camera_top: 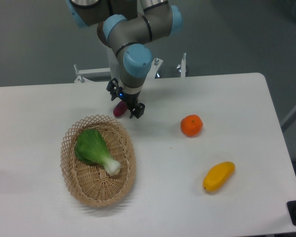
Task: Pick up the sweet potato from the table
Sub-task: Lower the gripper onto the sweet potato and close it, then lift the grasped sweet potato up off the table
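Note:
The sweet potato (120, 109), small and dark purple-magenta, lies on the white table (212, 197) just behind the basket's far rim. My gripper (126, 102) points down right over it. The two black fingers stand apart, one on each side, and look open around it. The wrist hides the potato's upper part. I cannot tell whether the fingertips touch the potato, but they are clear of the table.
A wicker basket (76, 185) holding a green bok choy (93, 149) sits just in front of the gripper. A round orange (191, 125) lies to the right, and a yellow mango (218, 176) is at the front right.

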